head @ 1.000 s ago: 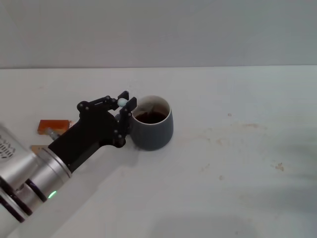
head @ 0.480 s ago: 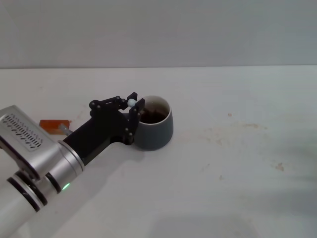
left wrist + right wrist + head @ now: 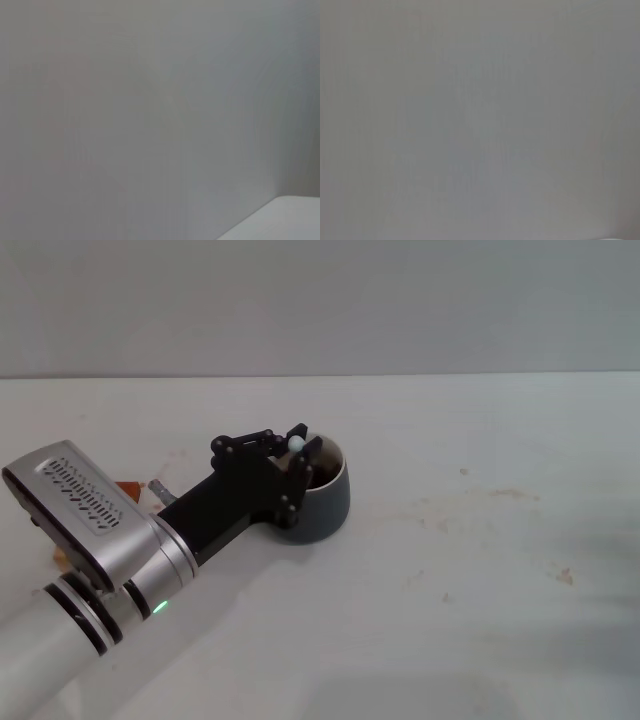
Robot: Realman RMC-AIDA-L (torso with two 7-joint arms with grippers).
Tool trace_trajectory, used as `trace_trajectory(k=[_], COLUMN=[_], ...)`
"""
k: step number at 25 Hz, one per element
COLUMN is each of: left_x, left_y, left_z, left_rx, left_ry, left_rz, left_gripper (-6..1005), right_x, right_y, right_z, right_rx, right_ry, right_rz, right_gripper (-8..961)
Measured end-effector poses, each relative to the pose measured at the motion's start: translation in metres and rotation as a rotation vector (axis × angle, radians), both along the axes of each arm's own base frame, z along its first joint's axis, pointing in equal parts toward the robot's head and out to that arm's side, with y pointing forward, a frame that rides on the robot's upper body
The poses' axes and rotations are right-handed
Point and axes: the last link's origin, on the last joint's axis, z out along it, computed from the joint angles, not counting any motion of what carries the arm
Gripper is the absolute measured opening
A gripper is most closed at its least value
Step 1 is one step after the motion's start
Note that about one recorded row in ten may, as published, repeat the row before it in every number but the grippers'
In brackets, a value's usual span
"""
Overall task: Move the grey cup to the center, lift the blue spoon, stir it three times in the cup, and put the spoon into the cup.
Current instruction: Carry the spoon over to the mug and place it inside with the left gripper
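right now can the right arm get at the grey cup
Probably not readily: the right arm is nowhere in the head view. The left gripper hangs over the grey cup, shut on the blue spoon, crowding its near side; only the cup's right flank looks free.

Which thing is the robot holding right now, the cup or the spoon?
The blue spoon. The left end effector pinches its pale handle tip above the grey cup, which just stands on the table beside it.
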Motion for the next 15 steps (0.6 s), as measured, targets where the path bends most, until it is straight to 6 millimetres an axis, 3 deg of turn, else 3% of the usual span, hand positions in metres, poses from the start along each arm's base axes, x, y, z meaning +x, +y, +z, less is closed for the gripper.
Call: trace_trajectory(k=[4, 15], left_x=[0.004, -0.008], left_y=[-0.003, -0.017], left_z=[-0.001, 0.007], left_rx=[-0.006, 0.026], left_ry=[-0.010, 0.008], left_rz=[-0.009, 0.028], left_gripper=[144, 143], right_x=[0.000, -0.003], right_y=[0.000, 0.003], right_z=[0.000, -0.002], right_rx=[-0.002, -0.010], right_ry=[0.001, 0.004], right_rz=[0.000, 0.008], right_gripper=[-1, -2])
